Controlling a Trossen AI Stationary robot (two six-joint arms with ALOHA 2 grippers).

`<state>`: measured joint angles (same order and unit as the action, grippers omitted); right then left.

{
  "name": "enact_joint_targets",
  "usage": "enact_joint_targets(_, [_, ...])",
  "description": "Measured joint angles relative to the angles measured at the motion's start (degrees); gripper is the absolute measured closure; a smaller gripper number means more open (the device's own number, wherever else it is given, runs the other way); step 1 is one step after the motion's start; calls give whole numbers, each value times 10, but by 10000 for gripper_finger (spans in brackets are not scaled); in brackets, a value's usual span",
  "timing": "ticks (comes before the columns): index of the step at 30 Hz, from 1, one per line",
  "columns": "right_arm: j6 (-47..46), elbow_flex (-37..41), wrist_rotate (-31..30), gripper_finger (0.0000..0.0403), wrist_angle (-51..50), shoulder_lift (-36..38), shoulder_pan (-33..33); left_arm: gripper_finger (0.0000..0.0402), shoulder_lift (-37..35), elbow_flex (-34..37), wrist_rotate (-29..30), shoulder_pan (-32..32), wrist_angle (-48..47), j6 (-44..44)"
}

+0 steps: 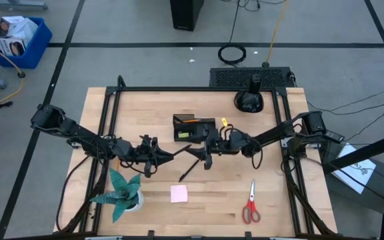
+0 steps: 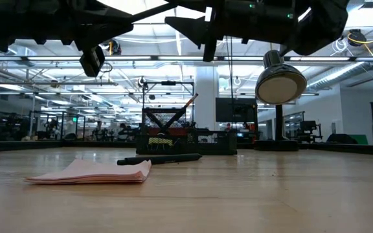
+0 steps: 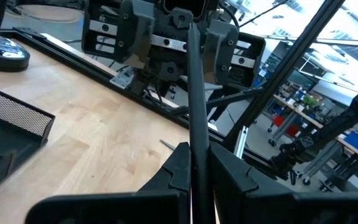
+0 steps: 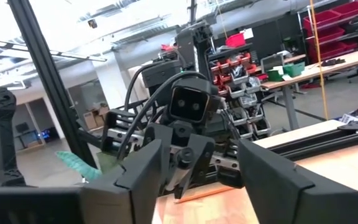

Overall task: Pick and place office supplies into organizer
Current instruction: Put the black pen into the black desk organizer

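Black mesh organizer (image 1: 193, 128) holding an orange pencil (image 1: 191, 121); left hand (image 1: 171, 156) clamping a black pen (image 3: 195, 106); right hand (image 1: 196, 152) gaping, empty.

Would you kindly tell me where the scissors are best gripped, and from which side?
Probably the scissors are best taken from straight above, jaws across the closed blades near the pivot. They lie flat in the open, red handles toward the near edge of the table, blades pointing away. The blades are narrow, while the handle loops are wide.
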<state>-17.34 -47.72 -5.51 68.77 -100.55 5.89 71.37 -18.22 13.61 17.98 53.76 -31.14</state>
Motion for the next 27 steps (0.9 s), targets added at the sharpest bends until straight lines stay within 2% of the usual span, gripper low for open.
enact_joint_targets(5, [-11, 0, 30, 253, -1, 0, -7, 366, 0, 0, 1, -3, 0, 1])
enact_joint_targets(19, [-8, 0, 49, 369, 1, 0, -10, 366, 0, 0, 0, -4, 0, 5])
enact_joint_targets(23, [-1, 0, 58, 375, 3, 0, -14, 366, 0, 0, -1, -4, 0, 7])
enact_joint_targets(27, [0, 0, 58, 357, 3, 0, -16, 366, 0, 0, 0, -4, 0, 9])
